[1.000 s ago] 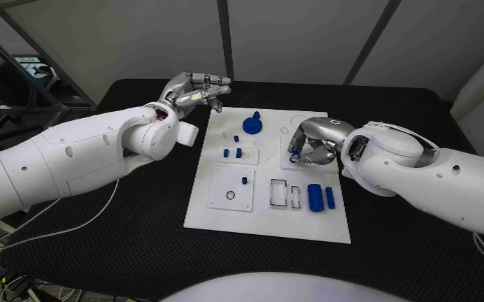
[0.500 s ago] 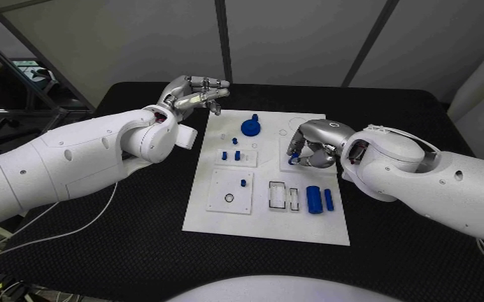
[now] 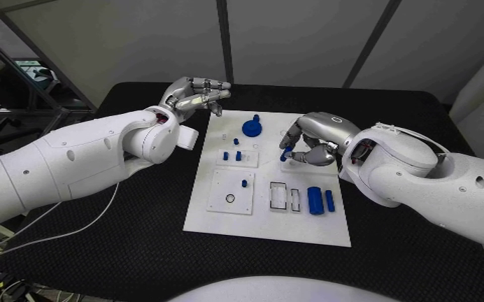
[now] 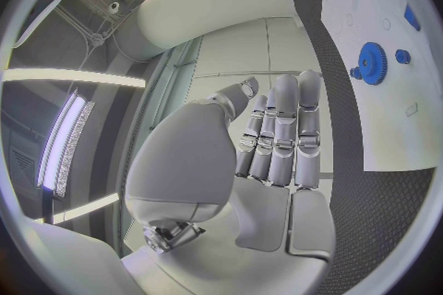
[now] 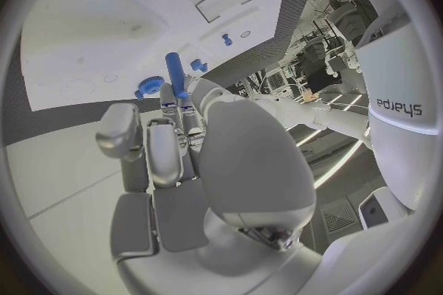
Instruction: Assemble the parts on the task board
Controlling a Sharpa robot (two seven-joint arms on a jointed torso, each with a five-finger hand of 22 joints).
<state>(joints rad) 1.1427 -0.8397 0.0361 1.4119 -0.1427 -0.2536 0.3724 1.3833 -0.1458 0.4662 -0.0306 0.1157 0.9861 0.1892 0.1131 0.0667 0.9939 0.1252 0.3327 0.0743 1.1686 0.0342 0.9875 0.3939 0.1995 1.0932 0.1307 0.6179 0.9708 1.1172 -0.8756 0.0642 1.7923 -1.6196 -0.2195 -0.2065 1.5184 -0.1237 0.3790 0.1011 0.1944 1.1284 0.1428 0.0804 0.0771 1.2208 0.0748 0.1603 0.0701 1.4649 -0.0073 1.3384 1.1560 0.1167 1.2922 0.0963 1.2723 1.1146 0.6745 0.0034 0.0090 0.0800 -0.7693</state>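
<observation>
A slim blue peg (image 3: 285,153) is pinched in the fingertips of the right hand (image 3: 310,145), held just above the white task board (image 3: 271,226) near its right middle. A blue gear (image 3: 251,126) sits at the board's far end, and two blue cylinders (image 3: 321,198) lie near the right edge. The left hand (image 3: 194,94) hovers empty beyond the board's far left corner, fingers together and loosely extended.

The white task board (image 3: 264,228) lies flat in the middle of the black table, with rectangular recesses in its near half. On it stand a blue gear (image 3: 251,127) at the far end and small blue pegs (image 3: 232,155) beside it, while two blue cylinders (image 3: 321,198) lie side by side near the right edge. A slim blue pin (image 3: 285,154) is pinched in the right hand (image 3: 315,141) above the board's right side.
</observation>
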